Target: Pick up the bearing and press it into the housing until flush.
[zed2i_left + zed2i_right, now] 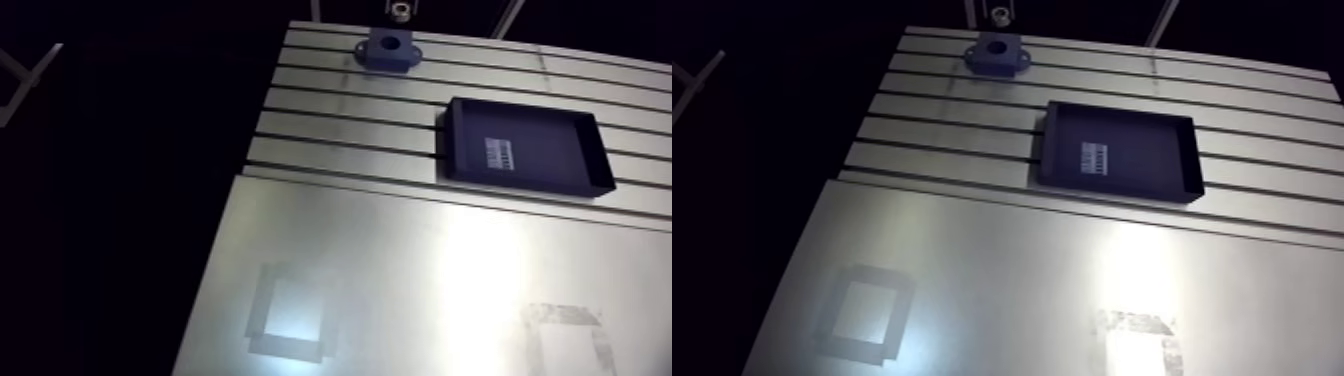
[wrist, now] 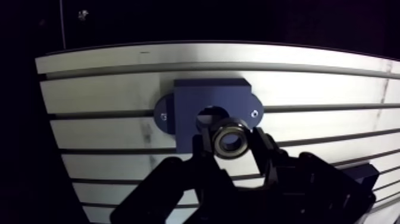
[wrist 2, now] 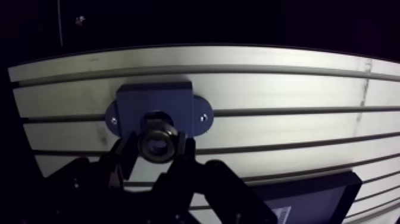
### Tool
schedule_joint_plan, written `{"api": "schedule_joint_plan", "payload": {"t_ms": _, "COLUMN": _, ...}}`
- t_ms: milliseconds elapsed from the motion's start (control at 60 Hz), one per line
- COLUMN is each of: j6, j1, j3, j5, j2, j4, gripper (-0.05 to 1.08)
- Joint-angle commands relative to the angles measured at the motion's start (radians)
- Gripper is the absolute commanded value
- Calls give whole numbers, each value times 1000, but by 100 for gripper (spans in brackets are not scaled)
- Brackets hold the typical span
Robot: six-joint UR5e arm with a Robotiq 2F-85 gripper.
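Observation:
In the wrist view my gripper (image 2: 231, 138) is shut on the bearing (image 2: 230, 139), a small metal ring held between the two dark fingertips. Just ahead of and under it sits the dark blue housing (image 2: 213, 101), a square block with a round bore and a screwed flange on each side, fixed to the slotted table. The bearing hangs just short of the bore and a little to one side, not in it. The arm view shows the housing (image 1: 388, 49) at the table's far edge, with the bearing (image 1: 400, 10) and gripper barely in frame above it.
A black shallow tray (image 1: 525, 146) with a white label lies on the slotted table (image 1: 330, 130), nearer than the housing and to its right. A smooth metal sheet (image 1: 420, 290) with taped squares covers the near part. The table's edge runs just beyond the housing.

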Motion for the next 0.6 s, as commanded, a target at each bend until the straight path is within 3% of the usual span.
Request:
{"api": "schedule_joint_plan", "payload": {"t_ms": 17, "j6": -2, "j1": 2, "j3": 3, "j5": -1, "j2": 8, "j4": -1, "gripper": 64}}
{"api": "schedule_joint_plan", "payload": {"t_ms": 600, "j6": -7, "j1": 15, "j3": 11, "j5": -3, "j2": 30, "j4": -4, "gripper": 64}}
